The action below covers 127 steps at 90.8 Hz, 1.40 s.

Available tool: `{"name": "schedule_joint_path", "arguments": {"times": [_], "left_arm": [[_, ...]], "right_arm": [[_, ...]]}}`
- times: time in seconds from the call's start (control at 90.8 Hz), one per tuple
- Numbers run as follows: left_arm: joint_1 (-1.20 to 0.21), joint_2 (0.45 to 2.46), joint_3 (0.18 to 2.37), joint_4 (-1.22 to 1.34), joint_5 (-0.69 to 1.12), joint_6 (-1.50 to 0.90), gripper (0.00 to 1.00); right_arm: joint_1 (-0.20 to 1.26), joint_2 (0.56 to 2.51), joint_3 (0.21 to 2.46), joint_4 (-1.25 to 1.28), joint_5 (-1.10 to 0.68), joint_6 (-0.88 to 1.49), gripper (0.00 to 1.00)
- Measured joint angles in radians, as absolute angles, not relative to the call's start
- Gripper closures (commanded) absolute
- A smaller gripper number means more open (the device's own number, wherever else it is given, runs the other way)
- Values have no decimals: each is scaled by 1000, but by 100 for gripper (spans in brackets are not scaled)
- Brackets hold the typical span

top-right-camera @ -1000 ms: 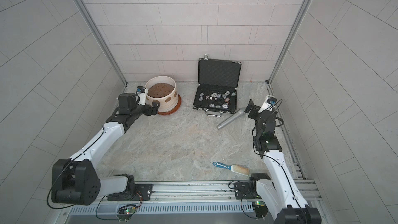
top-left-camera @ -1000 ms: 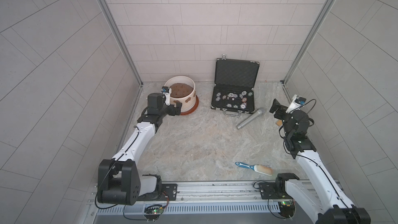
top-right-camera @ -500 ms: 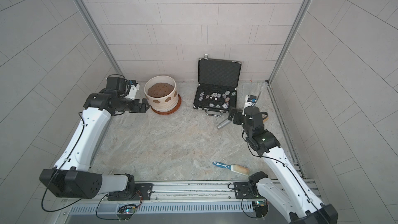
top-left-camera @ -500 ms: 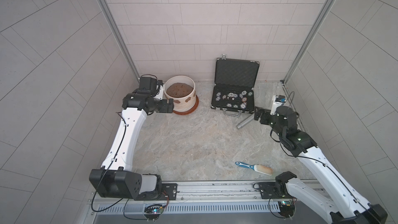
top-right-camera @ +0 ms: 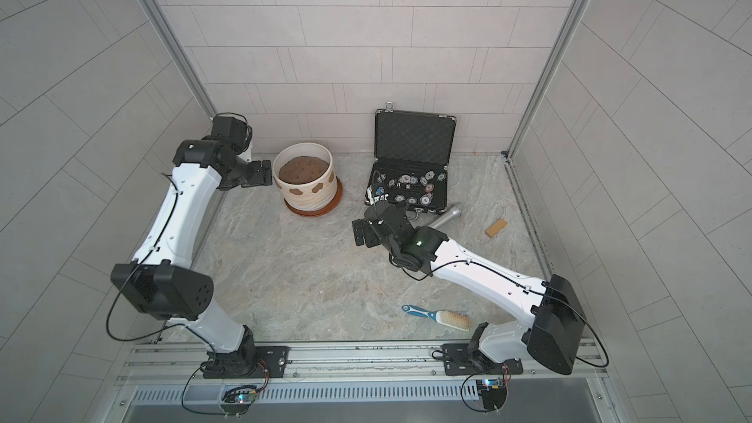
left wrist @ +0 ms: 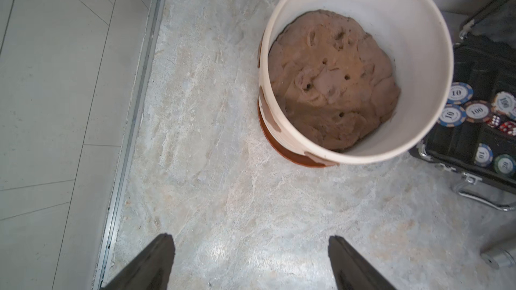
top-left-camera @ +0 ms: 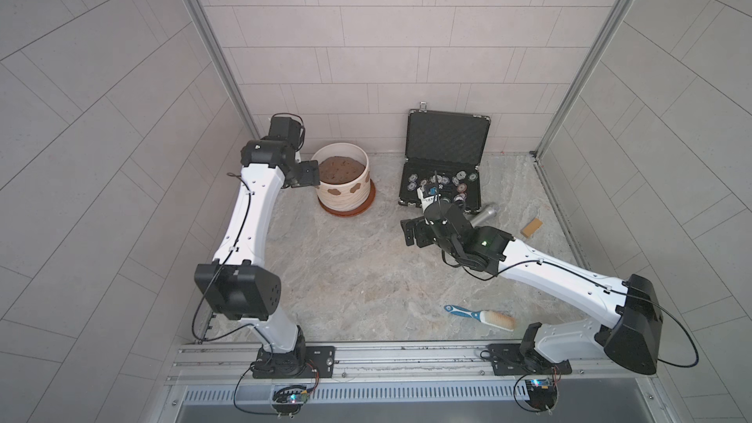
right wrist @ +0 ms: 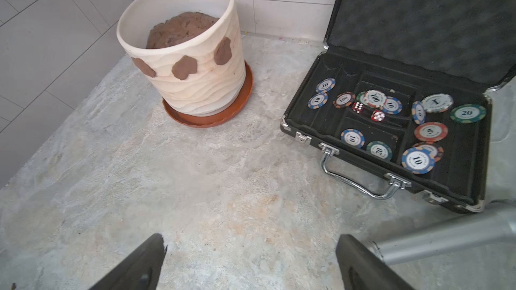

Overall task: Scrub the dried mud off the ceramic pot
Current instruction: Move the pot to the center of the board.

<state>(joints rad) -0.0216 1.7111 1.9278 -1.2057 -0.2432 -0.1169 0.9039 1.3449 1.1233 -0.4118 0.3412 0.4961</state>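
If apart, pot point(top-left-camera: 345, 196) flanks left gripper point(top-left-camera: 310, 173).

A robot lab's test booth: grey tile walls point(top-left-camera: 366, 54) and aluminium corner posts point(top-left-camera: 205, 34) enclose a marbled floor point(top-left-camera: 346, 270). Robot arms point(top-left-camera: 252, 213) bolt to a rail point(top-left-camera: 407, 354) along the frame's bottom.

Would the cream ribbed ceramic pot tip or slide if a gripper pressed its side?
Probably heavy: the cream ribbed ceramic pot holds a large brown soil mound. Wide and squat, it likely resists tipping. It may slide together with its reddish-brown saucer.
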Motion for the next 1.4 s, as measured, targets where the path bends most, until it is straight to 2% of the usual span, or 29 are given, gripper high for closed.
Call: {"name": "schedule_joint_path", "arguments": {"times": [0.099,0.231,0.363,0.451,0.627,0.837,0.947,1.057,1.156,1.266,1.365,1.398], "left_arm": [[-22,1805,2007,-1222,-262,-128,23],[-22,1908,2099,-1237,-290,-142,36],[-22,2012,2223,-1260,-308,-147,39],[-19,2083,2308,-1267,-304,-138,52],[-19,2249,2503,-1290,-295,-134,58],[-19,2297,2492,-1335,-225,-157,67],[-19,2297,2492,-1333,-230,-163,77],[-17,2297,2492,-1333,-239,-165,77],[-15,2300,2492,-1333,-241,-168,72],[-15,2306,2488,-1333,-240,-168,71],[-15,2306,2470,-1329,-241,-168,75],[-15,2307,2465,-1326,-242,-169,81]], "right_arm": [[904,1345,1123,-417,331,524,0],[906,1331,1102,-424,322,559,0],[908,1297,1065,-435,316,585,1],[909,1289,1058,-438,309,594,2],[910,1291,1058,-438,299,604,4],[910,1300,1058,-442,299,611,4],[911,1300,1058,-442,299,614,4],[911,1300,1058,-442,299,621,5],[911,1300,1058,-442,299,622,5],[911,1300,1058,-443,300,623,5],[911,1300,1058,-443,300,627,5],[911,1300,1058,-443,300,629,5]]}}
